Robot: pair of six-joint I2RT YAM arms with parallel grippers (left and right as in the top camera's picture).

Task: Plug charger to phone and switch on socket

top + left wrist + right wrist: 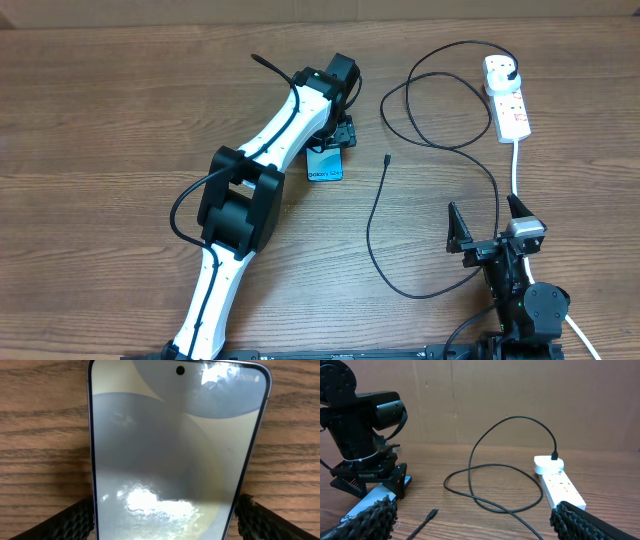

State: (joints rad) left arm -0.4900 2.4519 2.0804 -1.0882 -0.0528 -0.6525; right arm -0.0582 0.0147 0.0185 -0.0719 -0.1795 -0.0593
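Nearest the robot's base, the right gripper (pixel 483 215) stands open and empty, well to the right of the phone and nearer than it. From there the charger (pixel 370 225), a thin black cable, curls across the wooden surface (pixel 120 90). Its free connector tip (pixel 387 158) lies just right of the phone without touching it, and the last stretch of cable runs near-to-far with the tip pointing away from the base. The phone (pixel 325 166) sits screen up, its long axis also roughly near-to-far. The left gripper (pixel 335 135) hangs over the phone's far part, fingers (pixel 70 520) spread wide along both edges. Whether they press the edges or only flank them cannot be told. That gripper is closer to the tip but busy at the phone, so the free right gripper looks likelier to fetch it. Farthest away, to the right of the phone and beyond it, the white socket (pixel 507 105) carries the charger's plug (pixel 513 72). The phone's charging port shows in no view. In the overhead view the left gripper covers much of the phone, and the socket's switch is too small to read.
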